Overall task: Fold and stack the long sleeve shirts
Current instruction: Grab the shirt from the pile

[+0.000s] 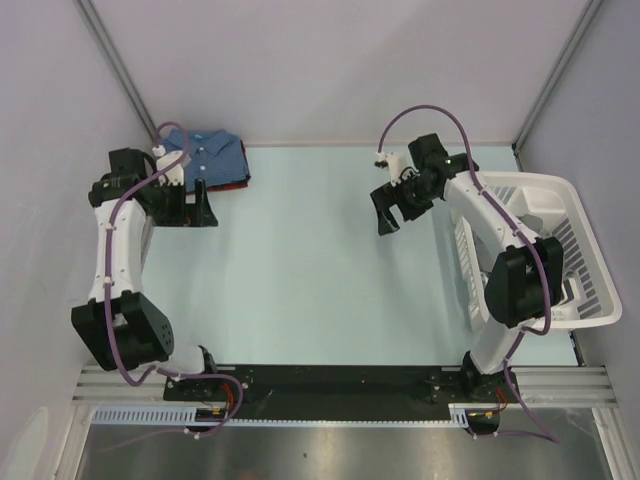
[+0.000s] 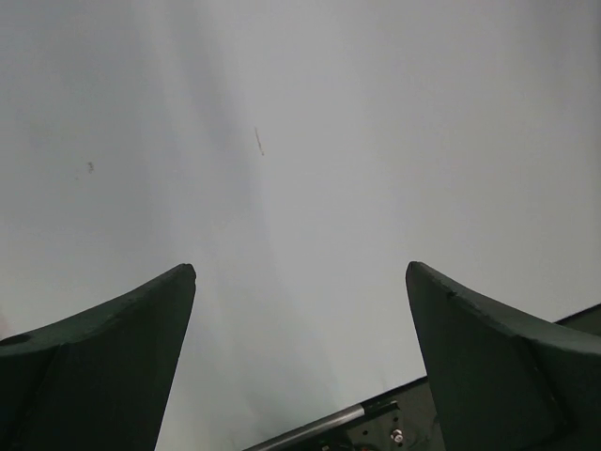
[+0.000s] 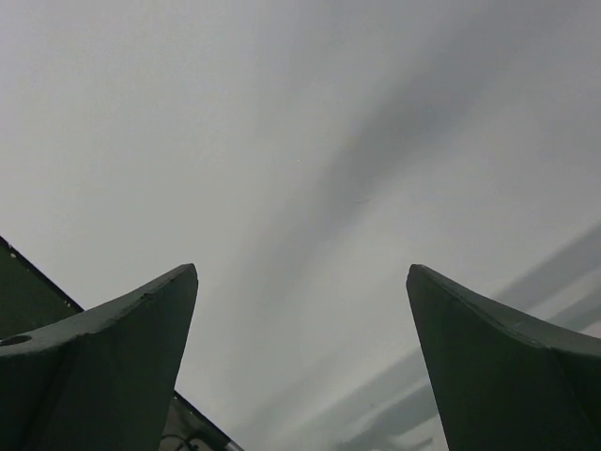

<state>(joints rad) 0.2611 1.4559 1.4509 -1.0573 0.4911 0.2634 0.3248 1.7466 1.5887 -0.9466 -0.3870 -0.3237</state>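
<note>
Far-left corner of the bench: one folded stack of long sleeve shirts lies here, close to the side wall.
Shirt count: two can be told apart. A blue shirt lies on top with its collar showing, and a dark red shirt shows as a thin edge beneath it along the near and right sides. Whether more cloth lies under them cannot be told.
Other counts: two arms, one basket, one bench.
Left arm: it rises from its base at the near left, elbow bent, and reaches toward the far left.
Left tool: it sits just on the near side of the stack. Its fingers are apart with nothing between them, and they face a blank pale surface in the wrist view.
Right arm: it stands up from the near-right base, crosses over the basket's left side and leans toward the far middle.
Right tool: it is held above bare bench, well apart from the shirts. Its fingers are spread and hold nothing.
Materials and shapes: the blue shirt is soft cloth folded into a neat rectangle. The basket is white plastic with slatted walls and a rounded rim, at the right edge. The bench is smooth pale mint. The arms have white links with black joints and purple cables. The fingers are dark, matte and curve to a point.
</note>
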